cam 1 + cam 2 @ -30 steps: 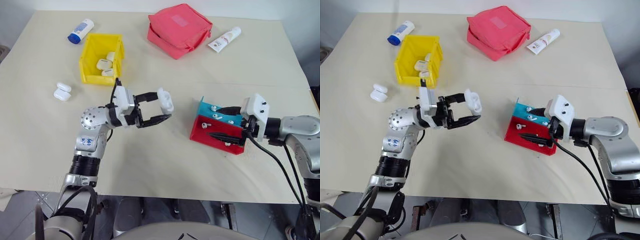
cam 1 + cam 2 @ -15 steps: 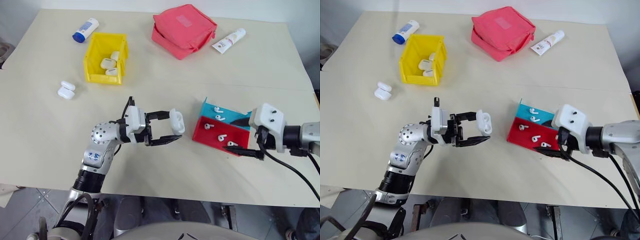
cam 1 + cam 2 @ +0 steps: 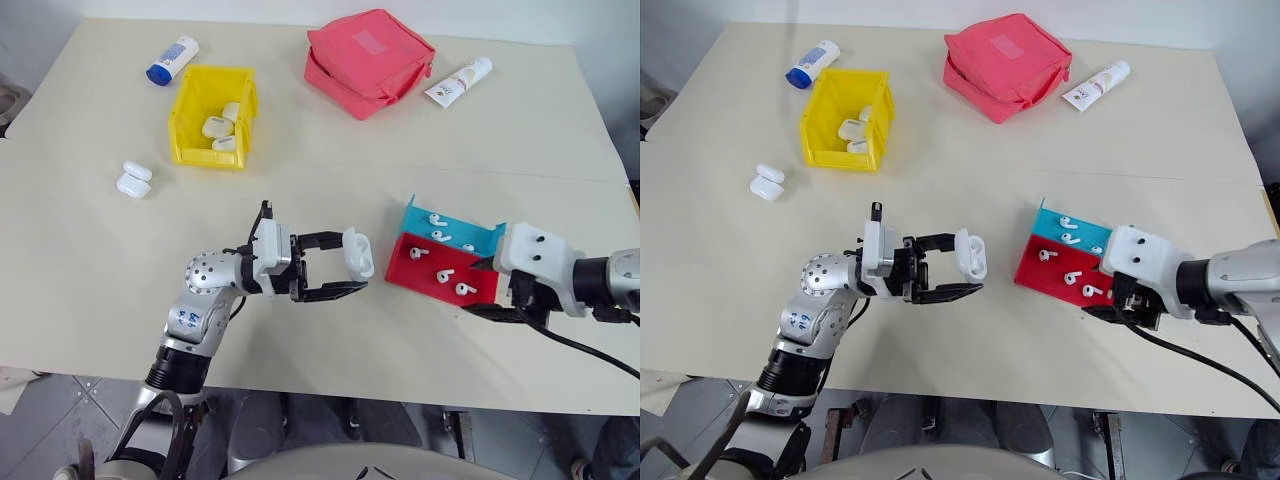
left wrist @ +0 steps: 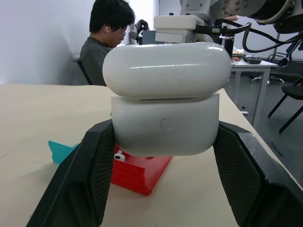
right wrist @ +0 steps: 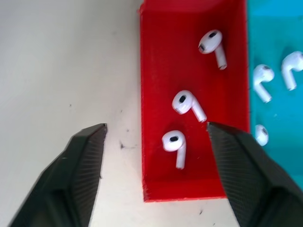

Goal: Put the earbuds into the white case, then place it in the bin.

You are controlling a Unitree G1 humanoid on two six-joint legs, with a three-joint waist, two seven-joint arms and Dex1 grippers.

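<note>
Yellow plastic marks the bin [image 3: 180,130], the landmark at the table's far left; three closed white cases lie inside it, a white tube with a blue cap [image 3: 168,60] lies just beyond it, and another lidded case [image 3: 131,180] rests on the table just nearer than it. Nearer the robot and right of the bin, the left gripper [image 3: 352,272] is clamped on the white case [image 3: 357,251], glossy and rounded, its lid swung wide open; no writing can be read on it. Far right of the bin sit a pink zip pouch [image 3: 367,60] and a white tube [image 3: 457,81], its print too small to read. Nearer lie the teal tray [image 3: 448,226] and red tray [image 3: 438,273] side by side, with stemmed white earbuds [image 5: 189,102] loose in both. The right gripper [image 5: 156,137] hangs over the red tray's near end, fingers spread wide and empty.
</note>
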